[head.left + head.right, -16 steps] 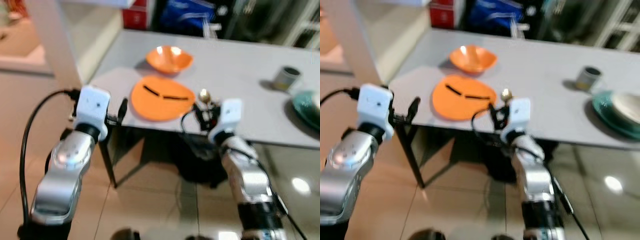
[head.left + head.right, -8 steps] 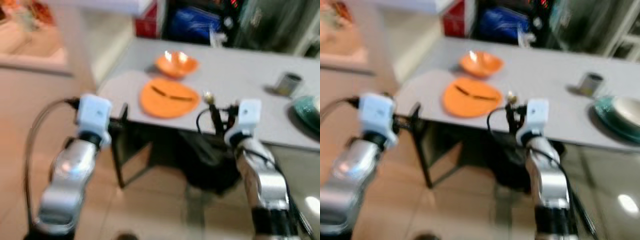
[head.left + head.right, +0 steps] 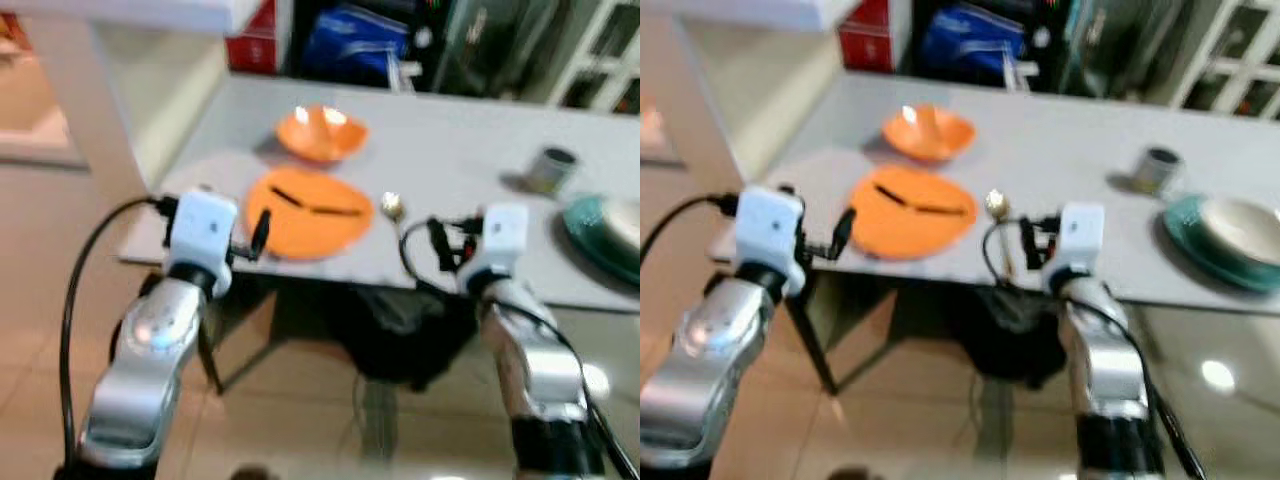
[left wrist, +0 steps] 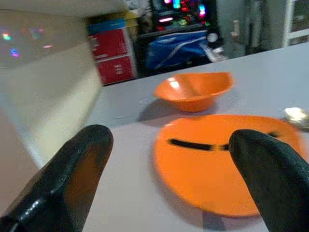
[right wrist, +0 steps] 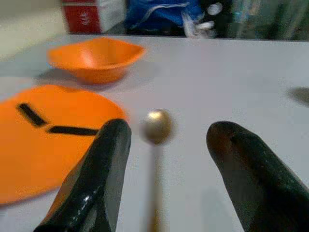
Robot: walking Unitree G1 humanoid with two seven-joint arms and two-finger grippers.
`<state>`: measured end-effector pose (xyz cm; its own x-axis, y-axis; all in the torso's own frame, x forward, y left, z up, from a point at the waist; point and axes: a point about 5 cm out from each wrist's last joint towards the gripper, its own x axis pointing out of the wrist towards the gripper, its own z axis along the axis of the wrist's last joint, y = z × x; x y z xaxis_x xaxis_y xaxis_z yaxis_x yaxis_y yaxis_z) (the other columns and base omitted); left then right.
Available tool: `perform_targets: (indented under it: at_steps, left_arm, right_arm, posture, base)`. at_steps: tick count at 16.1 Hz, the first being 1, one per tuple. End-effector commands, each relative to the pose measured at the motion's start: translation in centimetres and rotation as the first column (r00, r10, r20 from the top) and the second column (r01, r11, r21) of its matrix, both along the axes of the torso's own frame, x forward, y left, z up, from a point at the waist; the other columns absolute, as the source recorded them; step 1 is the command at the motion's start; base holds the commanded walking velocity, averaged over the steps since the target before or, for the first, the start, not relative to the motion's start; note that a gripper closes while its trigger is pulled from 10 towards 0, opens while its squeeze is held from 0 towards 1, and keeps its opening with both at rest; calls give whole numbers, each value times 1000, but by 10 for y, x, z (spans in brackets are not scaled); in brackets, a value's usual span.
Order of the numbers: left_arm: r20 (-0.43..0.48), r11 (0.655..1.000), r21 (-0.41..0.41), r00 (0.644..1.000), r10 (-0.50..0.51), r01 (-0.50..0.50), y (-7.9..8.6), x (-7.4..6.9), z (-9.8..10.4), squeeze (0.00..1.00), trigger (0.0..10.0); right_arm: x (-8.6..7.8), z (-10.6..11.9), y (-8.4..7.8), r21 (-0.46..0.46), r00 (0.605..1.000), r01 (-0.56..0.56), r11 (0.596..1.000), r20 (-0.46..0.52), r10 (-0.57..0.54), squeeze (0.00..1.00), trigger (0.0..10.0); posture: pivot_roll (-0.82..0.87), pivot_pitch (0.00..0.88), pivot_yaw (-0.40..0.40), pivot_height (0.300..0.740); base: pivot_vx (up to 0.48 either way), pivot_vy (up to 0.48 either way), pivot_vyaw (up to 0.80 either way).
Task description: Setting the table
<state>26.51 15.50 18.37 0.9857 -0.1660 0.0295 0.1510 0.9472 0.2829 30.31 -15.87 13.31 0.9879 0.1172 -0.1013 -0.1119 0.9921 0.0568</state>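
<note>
Lying on the grey table [image 3: 470, 130] just right of the orange plate [image 3: 310, 212], the gold spoon [image 5: 155, 140] runs its long axis along the right gripper's reach, bowl pointing away toward the far side, handle toward the near edge. Right gripper [image 5: 166, 145] is above and to the right of the handle, fingers spread and not touching it. Left gripper [image 4: 174, 159] hangs open at the plate's near-left edge. An orange bowl [image 3: 321, 133] sits beyond the plate; a teal plate [image 3: 1225, 235] and small cup [image 3: 1158, 168] lie well apart, right.
</note>
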Motion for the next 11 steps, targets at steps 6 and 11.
perform_targets:
  at_steps: [6,11]
  left_arm:
    - [11,1000,8,1000,-9,9,-1,0,4,0,10000]
    - [-10,993,54,995,-102,103,-6,-3,1,0,10000]
  right_arm:
    - [0,-2,-6,43,999,31,999,-44,-29,0,10000]
    - [0,-2,-9,116,995,19,993,-100,-8,1000,10000]
  posture:
    - [62,55,-51,740]
    - [56,53,-38,740]
  base:
    - [411,0,0]
    - [160,0,0]
